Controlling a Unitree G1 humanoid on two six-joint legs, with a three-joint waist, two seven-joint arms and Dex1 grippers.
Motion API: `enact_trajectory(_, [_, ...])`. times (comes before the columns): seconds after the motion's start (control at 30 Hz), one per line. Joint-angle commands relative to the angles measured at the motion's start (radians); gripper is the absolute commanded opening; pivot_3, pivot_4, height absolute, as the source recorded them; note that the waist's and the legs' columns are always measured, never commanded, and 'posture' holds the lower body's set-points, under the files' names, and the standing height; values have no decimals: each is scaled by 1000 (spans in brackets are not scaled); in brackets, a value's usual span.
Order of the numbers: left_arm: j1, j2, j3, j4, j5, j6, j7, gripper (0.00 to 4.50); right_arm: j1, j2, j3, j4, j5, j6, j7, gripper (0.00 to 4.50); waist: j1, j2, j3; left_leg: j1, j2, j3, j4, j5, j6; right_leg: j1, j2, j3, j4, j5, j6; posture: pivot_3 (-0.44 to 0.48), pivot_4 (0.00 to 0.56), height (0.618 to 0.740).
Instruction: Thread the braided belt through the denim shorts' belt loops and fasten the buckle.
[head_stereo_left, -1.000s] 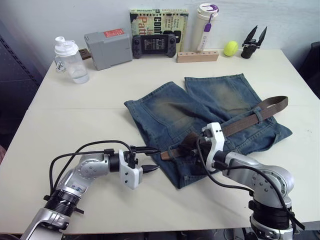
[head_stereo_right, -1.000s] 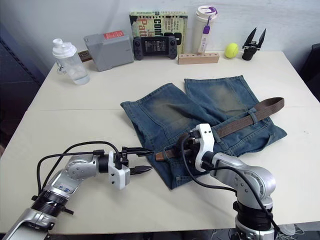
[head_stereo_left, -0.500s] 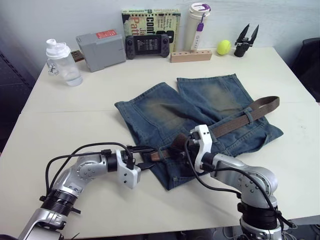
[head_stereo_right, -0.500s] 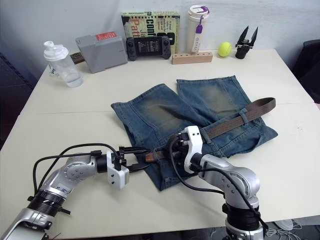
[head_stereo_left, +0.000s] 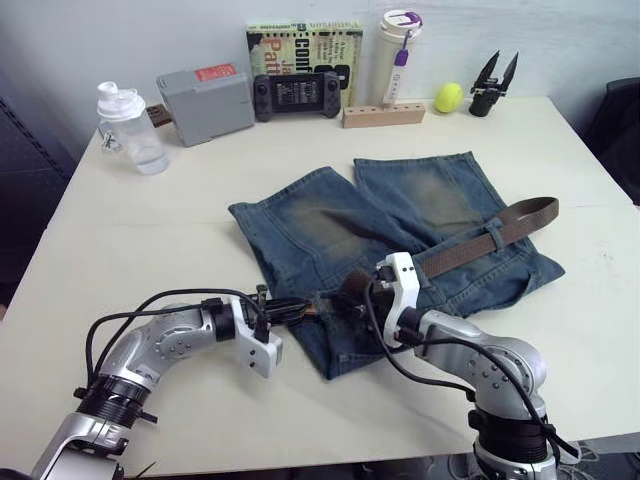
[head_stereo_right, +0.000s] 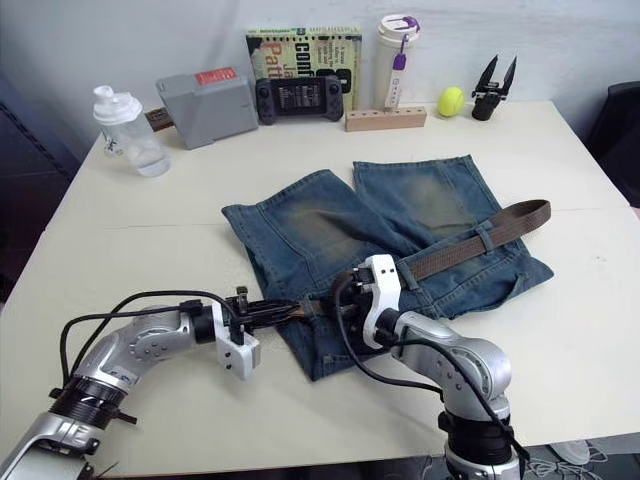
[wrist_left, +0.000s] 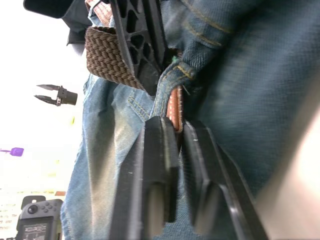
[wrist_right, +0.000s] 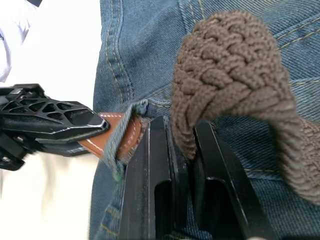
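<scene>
The denim shorts (head_stereo_left: 320, 225) lie flat mid-table, waistband toward me. Along that waistband runs the braided belt (head_stereo_left: 480, 243), passing under a belt loop (head_stereo_left: 493, 236) on the right. At the waistband's left end my left gripper (head_stereo_left: 305, 308) is closing on the belt's tan leather tip (wrist_left: 175, 107), which pokes through a belt loop (wrist_left: 167, 82). Just right of that loop, my right gripper (wrist_right: 185, 135) is shut on a humped-up bend of the belt (wrist_right: 220, 70). The buckle is hidden.
Along the table's back edge stand a shaker bottle (head_stereo_left: 128, 128), grey box (head_stereo_left: 205, 98), game controller (head_stereo_left: 300, 92), book (head_stereo_left: 305, 40), tumbler (head_stereo_left: 397, 50), wooden block (head_stereo_left: 383, 113), tennis ball (head_stereo_left: 447, 97) and a black gripper tool (head_stereo_left: 492, 85).
My left gripper, open a second ago, has moved slightly and is closing on the tan tip. The right gripper has kept its grip. The camera view has shifted slightly.
</scene>
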Motion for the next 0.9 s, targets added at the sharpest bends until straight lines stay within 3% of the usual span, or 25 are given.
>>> enact_trajectory(0.03, [26,23,-14,6,15,15,-1,65,10,13,36,3,13,27,3,0,0,0,0,0,0,0,0,0,0,0,0,0,0,0,0,0,150,731])
enact_trajectory(0.3, [61,78,-10,-86,11,19,-22,65,-4,45,-26,-17,7,38,-66,0,-5,0,0,0,0,0,-1,0,0,-1,0,0,0,0,-1,0,150,731])
enact_trajectory(0.43, [75,105,-3,-137,-23,57,-53,0,-10,67,-142,-71,100,85,-101,1500,0,0,0,-1,0,0,-1,0,0,-1,0,0,0,0,-1,0,150,731])
enact_trajectory(0.6, [83,106,5,-148,-20,86,-50,0,-28,31,-330,-134,340,155,-159,3933,4,0,0,-3,0,-1,0,0,0,-2,-2,-1,0,0,0,0,150,731])
enact_trajectory(0.7, [84,102,4,-143,-14,92,-43,0,-3,-85,-356,-174,484,170,-145,3933,4,0,0,-3,0,-1,0,0,0,-2,-3,-1,0,0,0,0,150,731])
enact_trajectory(0.8, [86,94,2,-144,-21,97,-38,0,50,-246,-322,-246,498,167,-84,3933,4,0,0,-3,0,-1,-1,0,1,-2,-3,-1,0,0,0,0,150,731])
enact_trajectory(0.9, [86,90,1,-142,-18,96,-30,0,82,-315,-297,-286,464,87,-47,3933,5,0,1,-2,0,-1,-1,0,1,-2,-4,-1,0,0,0,0,150,731])
